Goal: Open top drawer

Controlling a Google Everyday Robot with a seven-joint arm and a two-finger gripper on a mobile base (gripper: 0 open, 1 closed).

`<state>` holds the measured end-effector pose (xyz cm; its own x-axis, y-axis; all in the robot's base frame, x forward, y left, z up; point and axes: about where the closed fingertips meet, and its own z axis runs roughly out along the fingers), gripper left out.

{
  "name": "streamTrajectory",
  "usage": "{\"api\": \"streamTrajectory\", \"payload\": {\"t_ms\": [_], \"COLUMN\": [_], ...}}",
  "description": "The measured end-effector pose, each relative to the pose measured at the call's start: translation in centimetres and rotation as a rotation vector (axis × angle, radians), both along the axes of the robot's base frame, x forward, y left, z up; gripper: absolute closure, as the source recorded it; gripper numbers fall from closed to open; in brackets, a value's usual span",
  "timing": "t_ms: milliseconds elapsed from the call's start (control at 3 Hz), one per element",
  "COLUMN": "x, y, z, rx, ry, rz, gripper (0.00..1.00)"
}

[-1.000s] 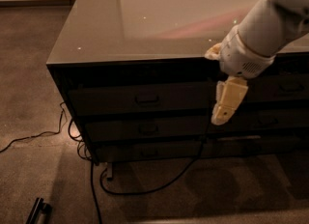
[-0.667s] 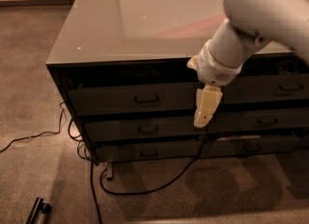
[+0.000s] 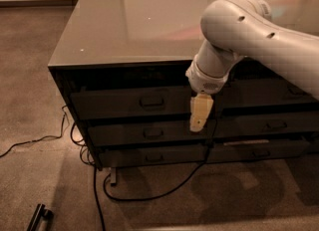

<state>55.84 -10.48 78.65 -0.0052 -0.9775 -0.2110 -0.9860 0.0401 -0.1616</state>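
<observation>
The gripper (image 3: 198, 123), open and empty, hangs pointing down just at 3 o'clock of the handle (image 3: 153, 101) on the closed top drawer (image 3: 109, 104).

Gripper (image 3: 201, 115) has shifted left along the cabinet front, from out by the right side to just right of the handle (image 3: 153, 100) on the top drawer (image 3: 114, 104), near but apart from it. It also sits a touch lower: its tip now hangs in front of the second drawer (image 3: 124, 133). The arm (image 3: 249, 31) has swung in from the right edge. Before, only the wrist showed at the right; now a big link covers the front right part of the cabinet top (image 3: 129, 21).
</observation>
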Motion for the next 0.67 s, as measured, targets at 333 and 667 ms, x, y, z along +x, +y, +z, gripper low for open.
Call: {"api": "streamTrajectory", "payload": {"t_ms": [333,667], "x": [-0.35,-0.35], "y": [0.31,0.31], "z": [-0.63,-0.64], "rx": [-0.012,-0.012], "ry": [0.013,0.013], "rz": [0.008,0.008], "gripper": [0.00,0.00]}}
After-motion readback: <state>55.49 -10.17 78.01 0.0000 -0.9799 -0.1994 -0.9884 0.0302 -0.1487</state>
